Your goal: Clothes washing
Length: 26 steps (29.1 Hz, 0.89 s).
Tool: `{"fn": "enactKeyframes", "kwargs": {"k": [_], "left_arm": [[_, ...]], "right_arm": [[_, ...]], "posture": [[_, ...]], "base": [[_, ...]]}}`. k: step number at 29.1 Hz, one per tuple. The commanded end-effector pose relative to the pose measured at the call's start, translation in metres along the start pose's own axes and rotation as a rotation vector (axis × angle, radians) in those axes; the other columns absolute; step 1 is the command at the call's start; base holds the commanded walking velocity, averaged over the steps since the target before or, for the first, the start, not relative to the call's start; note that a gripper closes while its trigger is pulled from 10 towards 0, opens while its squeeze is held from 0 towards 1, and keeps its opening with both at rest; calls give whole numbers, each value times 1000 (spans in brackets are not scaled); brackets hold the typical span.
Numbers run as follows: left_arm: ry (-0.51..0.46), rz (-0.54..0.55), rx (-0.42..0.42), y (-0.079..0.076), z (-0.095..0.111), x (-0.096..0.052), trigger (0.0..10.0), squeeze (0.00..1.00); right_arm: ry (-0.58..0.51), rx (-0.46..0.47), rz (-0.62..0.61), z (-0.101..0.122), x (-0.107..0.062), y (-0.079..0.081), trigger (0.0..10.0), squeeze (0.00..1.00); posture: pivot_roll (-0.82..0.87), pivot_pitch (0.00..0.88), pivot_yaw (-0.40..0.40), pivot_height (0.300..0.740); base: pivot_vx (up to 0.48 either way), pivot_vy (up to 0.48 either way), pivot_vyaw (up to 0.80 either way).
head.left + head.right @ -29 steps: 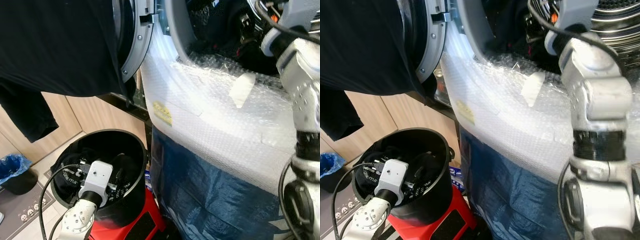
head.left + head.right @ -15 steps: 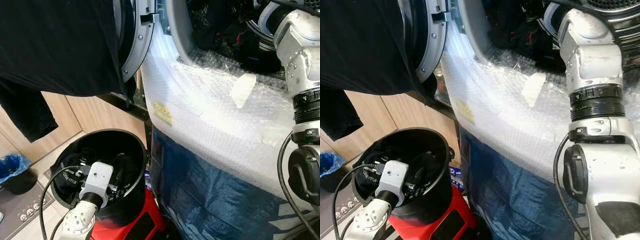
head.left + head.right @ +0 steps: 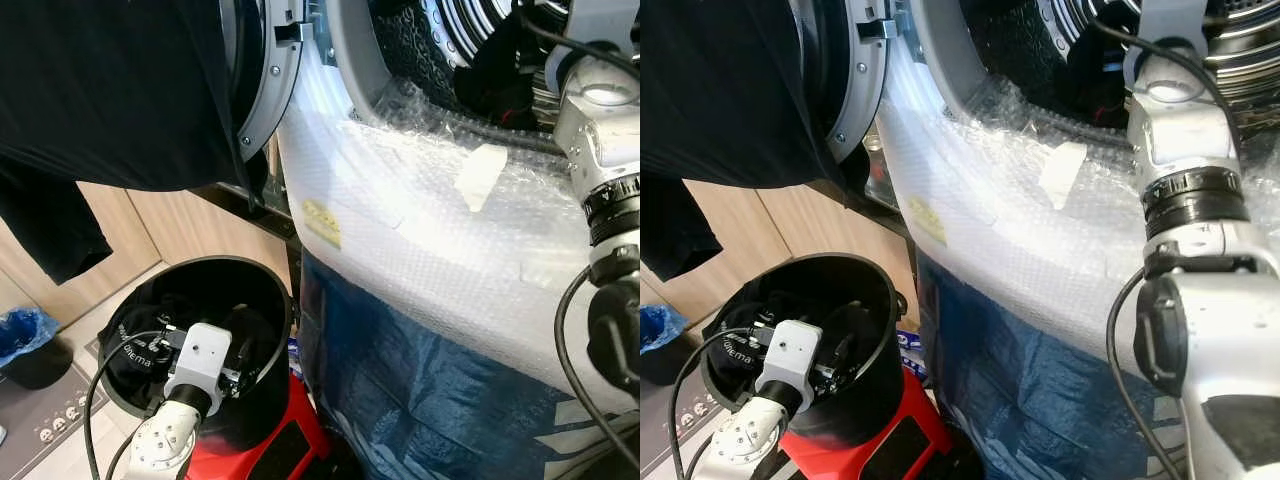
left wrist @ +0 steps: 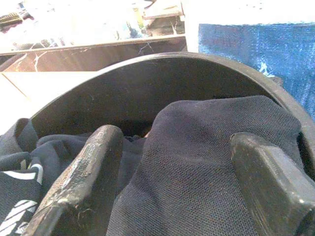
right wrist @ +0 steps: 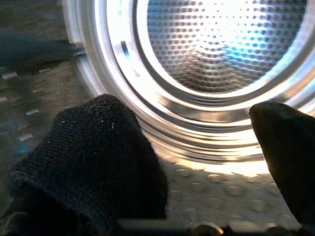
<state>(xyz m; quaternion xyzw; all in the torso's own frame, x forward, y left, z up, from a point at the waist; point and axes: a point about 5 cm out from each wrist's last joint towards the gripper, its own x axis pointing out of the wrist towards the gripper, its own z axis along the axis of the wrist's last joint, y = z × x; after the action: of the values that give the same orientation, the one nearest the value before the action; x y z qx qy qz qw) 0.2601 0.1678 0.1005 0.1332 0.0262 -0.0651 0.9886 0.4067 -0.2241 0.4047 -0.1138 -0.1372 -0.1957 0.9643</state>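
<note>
Bubble wrap [image 3: 440,230] covers the front of your washing machine [image 3: 420,120], with blue plastic sheeting [image 3: 420,380] below it. Its door [image 3: 262,90] stands open to your left, and a black garment [image 3: 110,100] hangs over it. Your right arm [image 3: 600,150] reaches into the drum [image 5: 216,44]; the right gripper [image 5: 197,162] has its fingers spread wide, one of them draped in dark knitted cloth [image 5: 93,157] — the perforated steel wall lies just past them. Down at your left, a black bucket [image 3: 268,330] stands on a red stool [image 3: 290,450], full of dark clothes [image 4: 206,162]. The left gripper [image 4: 177,182] sits inside it, jaws open, straddling a fold of dark mesh fabric [image 4: 197,147] without pinching it.
</note>
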Motion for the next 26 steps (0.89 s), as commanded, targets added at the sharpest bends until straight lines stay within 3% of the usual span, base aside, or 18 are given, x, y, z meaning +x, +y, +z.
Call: {"fn": "enactKeyframes", "kwargs": {"k": [1, 3, 5, 7, 8, 10, 12, 13, 15, 16, 18, 19, 21, 22, 25, 26], "left_arm": [[25, 2, 8, 2, -3, 0, 10000, 0], [24, 2, 8, 3, -2, 0, 10000, 0], [24, -6, 10, 1, -2, 0, 10000, 0], [25, -7, 9, 1, -2, 0, 10000, 0], [29, -11, 10, 1, -2, 0, 10000, 0], [32, -12, 9, 1, -3, -1, 10000, 0], [43, -15, 11, 0, -4, -2, 10000, 0], [43, -15, 11, 0, -4, -2, 10000, 0], [50, -26, 13, -1, -4, -3, 10000, 0], [50, -26, 13, -1, -4, -3, 10000, 0], [53, -29, 13, -1, -5, -4, 10000, 0], [53, -29, 13, -1, -5, -4, 10000, 0], [55, -29, 12, -1, -6, -4, 10000, 0], [56, -29, 12, -1, -6, -4, 10000, 0], [56, -35, 9, -3, -6, -3, 10000, 0], [56, -37, 9, -4, -5, -3, 10000, 0]], "right_arm": [[-14, 60, -56, 11, 2, -10, 10000, 0], [10, 87, -46, 7, 3, -10, 10000, 0], [31, 42, -79, 2, 3, -10, 10000, 0], [29, -2, -3, 3, 2, 2, 10000, 0], [8, -75, 98, 5, -1, 18, 10000, 0], [-5, -118, 127, 6, -2, 24, 10000, 0], [-85, -369, 123, 9, -3, 28, 10000, 0], [-85, -369, 123, 9, -3, 28, 10000, 0], [-175, -502, 148, 15, -5, 31, 10000, 0], [-175, -502, 148, 15, -5, 31, 10000, 0], [-267, -625, 91, 23, -6, 22, 10000, 0], [-267, -625, 91, 23, -6, 22, 10000, 0], [-415, -900, -20, 35, -9, 11, 10000, 0], [-458, -994, -49, 38, -10, 9, 10000, 0], [-665, -1388, -148, 48, -14, 11, 10000, 0], [-705, -1467, -172, 50, -15, 12, 10000, 0]], "posture": [[166, 112, 87, 740], [168, 111, 88, 740], [168, 112, 90, 740], [168, 111, 88, 740], [170, 112, 86, 740], [171, 113, 85, 740], [166, 122, 88, 740], [166, 122, 88, 740], [169, 124, 88, 740], [169, 124, 88, 740], [161, 132, 88, 740], [161, 132, 88, 740], [155, 136, 88, 740], [155, 136, 88, 740], [146, 135, 93, 740], [146, 135, 93, 740]], "base": [[0, 0, 0], [0, 0, 0], [0, 0, 0], [0, 0, 0], [0, 0, 0], [0, 0, 0], [0, 0, 0], [0, 0, 0], [0, 0, 0], [0, 0, 0], [0, 0, 0], [0, 0, 0], [0, 0, 0], [0, 0, 0], [0, 0, 0], [0, 0, 0]]}}
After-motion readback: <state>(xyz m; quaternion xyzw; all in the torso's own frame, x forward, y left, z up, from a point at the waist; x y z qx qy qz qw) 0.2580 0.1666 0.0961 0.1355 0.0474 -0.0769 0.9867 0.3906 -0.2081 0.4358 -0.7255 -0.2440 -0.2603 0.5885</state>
